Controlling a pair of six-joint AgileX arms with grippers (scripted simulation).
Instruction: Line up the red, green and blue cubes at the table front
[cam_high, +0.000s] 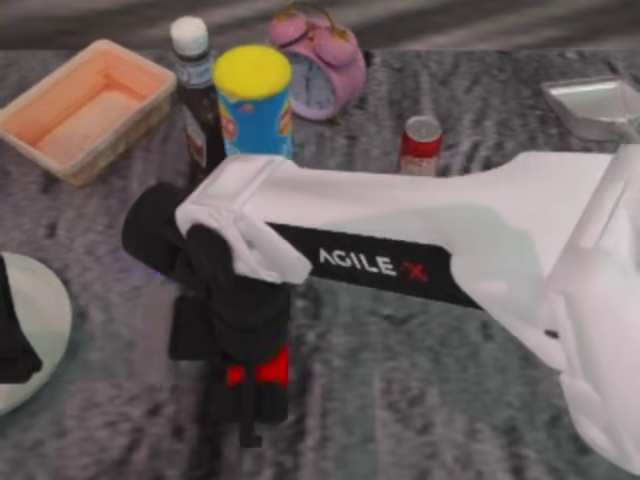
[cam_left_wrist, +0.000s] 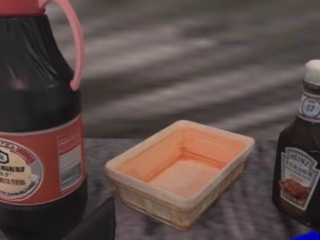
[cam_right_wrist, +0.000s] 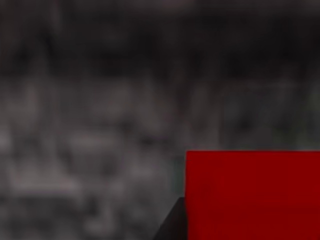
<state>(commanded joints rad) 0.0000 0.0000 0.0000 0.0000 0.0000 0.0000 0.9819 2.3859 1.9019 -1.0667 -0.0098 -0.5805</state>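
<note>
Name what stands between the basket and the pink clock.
In the top view, a dark sauce bottle and a yellow-lidded can stand between the basket and the clock.

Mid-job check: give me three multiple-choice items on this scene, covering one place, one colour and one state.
1. Where is the right pincer?
A. Over the basket
B. At the table's front, over the red cube
C. Beside the alarm clock
2. What colour is the canister lid?
A. Yellow
B. Green
C. White
3. What state is the basket in?
A. Holds a soda can
B. Tipped over
C. Upright and empty

Answers:
1. B. The right pincer hangs at the red cube near the front of the table. The left arm is parked at the left edge.
2. A. The canister lid is yellow.
3. C. The basket stands upright with a bare floor.
</note>
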